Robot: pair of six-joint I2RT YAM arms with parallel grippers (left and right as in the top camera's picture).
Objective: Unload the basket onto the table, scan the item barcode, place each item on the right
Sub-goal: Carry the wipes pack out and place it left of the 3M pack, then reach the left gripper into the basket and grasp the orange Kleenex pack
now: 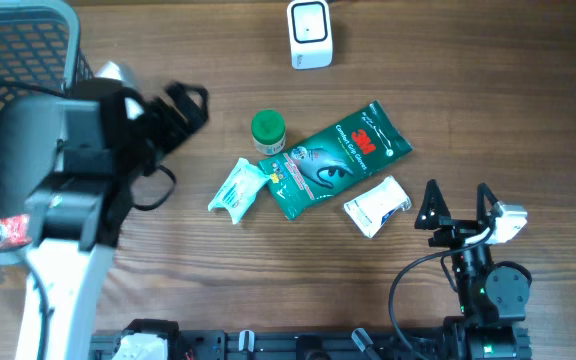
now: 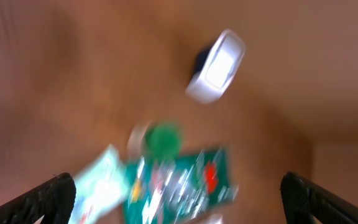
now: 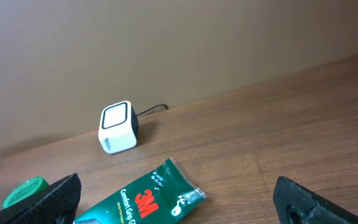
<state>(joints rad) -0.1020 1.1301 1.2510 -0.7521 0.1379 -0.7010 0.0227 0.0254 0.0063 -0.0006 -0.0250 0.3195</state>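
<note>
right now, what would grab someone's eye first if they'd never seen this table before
The bright green 3M glove packet lying mid-table draws the eye first, with a green-capped bottle just beside its left end. Next comes the bulky left arm looming over the table's left side by the wire basket. The small white scanner sits alone at the far edge.
</note>
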